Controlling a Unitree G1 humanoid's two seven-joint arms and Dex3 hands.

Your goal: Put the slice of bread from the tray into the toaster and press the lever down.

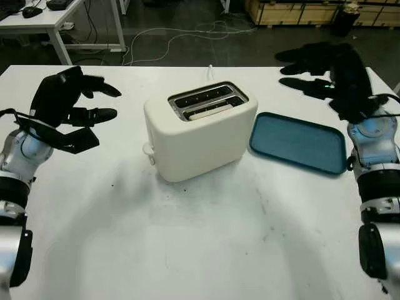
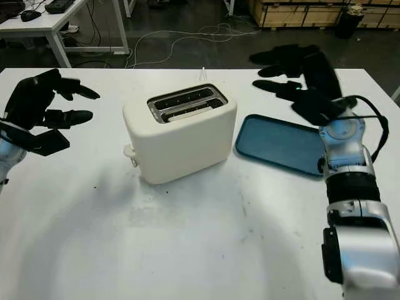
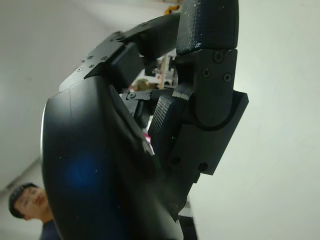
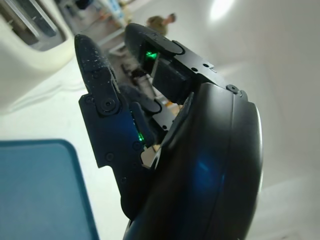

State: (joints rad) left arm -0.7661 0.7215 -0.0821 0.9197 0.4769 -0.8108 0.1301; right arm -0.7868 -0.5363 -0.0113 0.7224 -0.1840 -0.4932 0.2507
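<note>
Fingers (image 1: 100,115) of both hands hold nothing, bread (image 1: 209,112) sits in the toaster (image 1: 200,131), so press the nine-o'clock lever (image 1: 149,150) straight down.

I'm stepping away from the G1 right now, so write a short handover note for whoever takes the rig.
Left hand: open, raised left of the toaster.
Right hand: open, above the far right of the table, behind the tray.
Tray is empty; a pale slice of bread sits in the toaster's near slot.
Done: bread loaded.
Left: the lever on the toaster's left end; whether it is already down is unclear.
</note>
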